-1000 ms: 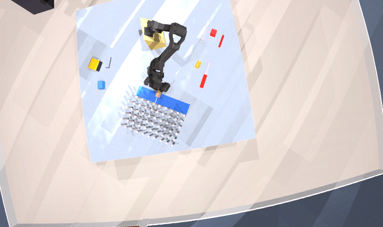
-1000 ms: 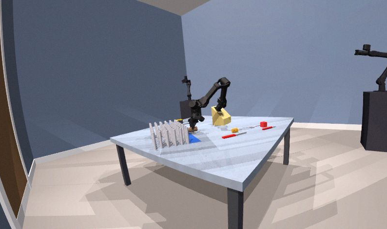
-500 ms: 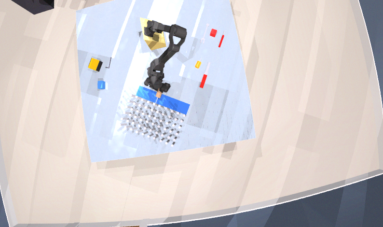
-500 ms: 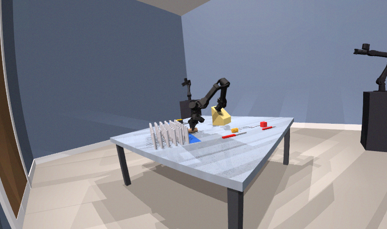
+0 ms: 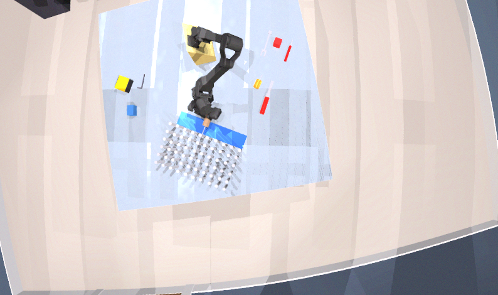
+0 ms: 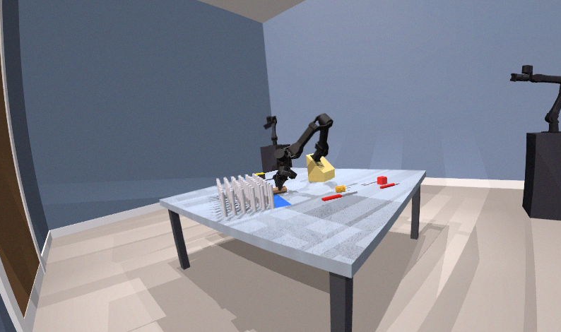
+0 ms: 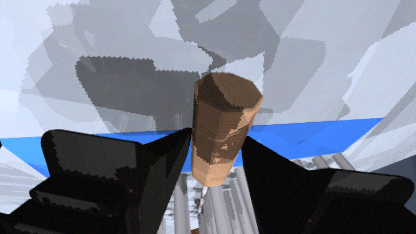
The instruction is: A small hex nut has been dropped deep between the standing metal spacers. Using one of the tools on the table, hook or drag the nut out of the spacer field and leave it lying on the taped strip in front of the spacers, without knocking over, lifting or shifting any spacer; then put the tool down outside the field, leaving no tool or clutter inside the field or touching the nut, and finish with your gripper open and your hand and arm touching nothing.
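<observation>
My gripper (image 7: 216, 137) is shut on the wooden handle (image 5: 206, 122) (image 6: 280, 190) (image 7: 215, 120) of a thin-shafted tool. It holds the handle low over the blue taped strip (image 5: 234, 138) (image 6: 281, 201) (image 7: 315, 135). The tool's thin metal shaft (image 5: 203, 130) (image 7: 202, 197) runs from the handle in between the front spacers; its far end is hidden among them. The metal spacers (image 5: 203, 172) (image 6: 242, 200) (image 7: 182, 205) stand upright in a dense field beyond the strip. The hex nut cannot be made out in any view.
A red-handled tool (image 5: 264, 105) (image 6: 331, 198) and an orange piece (image 5: 257, 83) (image 6: 340, 188) lie right of the arm in the top view. A red cube (image 5: 277, 42) (image 6: 381, 180) is farther back. A yellow-black block (image 5: 123, 83), a blue cube (image 5: 131, 110) and a dark hooked tool (image 5: 143, 81) lie left.
</observation>
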Controlling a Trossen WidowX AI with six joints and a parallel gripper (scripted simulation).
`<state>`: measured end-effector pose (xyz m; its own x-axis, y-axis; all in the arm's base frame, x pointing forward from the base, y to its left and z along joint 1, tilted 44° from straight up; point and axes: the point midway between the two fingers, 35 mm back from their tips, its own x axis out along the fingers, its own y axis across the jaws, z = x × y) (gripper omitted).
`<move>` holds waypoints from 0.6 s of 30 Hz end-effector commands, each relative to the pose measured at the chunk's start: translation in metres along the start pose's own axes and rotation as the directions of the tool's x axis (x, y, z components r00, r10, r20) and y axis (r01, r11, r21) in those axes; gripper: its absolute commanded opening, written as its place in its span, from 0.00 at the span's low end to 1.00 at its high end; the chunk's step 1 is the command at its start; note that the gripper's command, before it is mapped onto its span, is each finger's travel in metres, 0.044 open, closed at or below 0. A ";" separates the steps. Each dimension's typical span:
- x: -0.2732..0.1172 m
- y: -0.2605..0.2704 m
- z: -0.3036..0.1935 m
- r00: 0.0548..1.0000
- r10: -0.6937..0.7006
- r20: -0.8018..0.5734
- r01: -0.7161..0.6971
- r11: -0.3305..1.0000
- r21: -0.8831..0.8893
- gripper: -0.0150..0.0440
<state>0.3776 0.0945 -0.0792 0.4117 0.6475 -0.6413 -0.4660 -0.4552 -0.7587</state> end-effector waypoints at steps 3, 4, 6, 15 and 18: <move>-0.002 0.002 0.001 1.000 0.001 -0.010 -0.001 1.000 0.005 0.25; -0.002 0.002 0.001 1.000 0.001 -0.010 -0.001 1.000 0.005 0.25; -0.002 0.003 0.002 1.000 0.001 -0.010 -0.001 1.000 0.005 0.25; -0.004 0.005 0.006 1.000 0.001 -0.010 -0.001 1.000 0.005 0.25; -0.005 0.006 0.007 1.000 0.002 -0.010 -0.001 1.000 0.005 0.25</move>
<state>0.3679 0.0944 -0.0800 0.4117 0.6464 -0.6424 -0.4677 -0.4551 -0.7577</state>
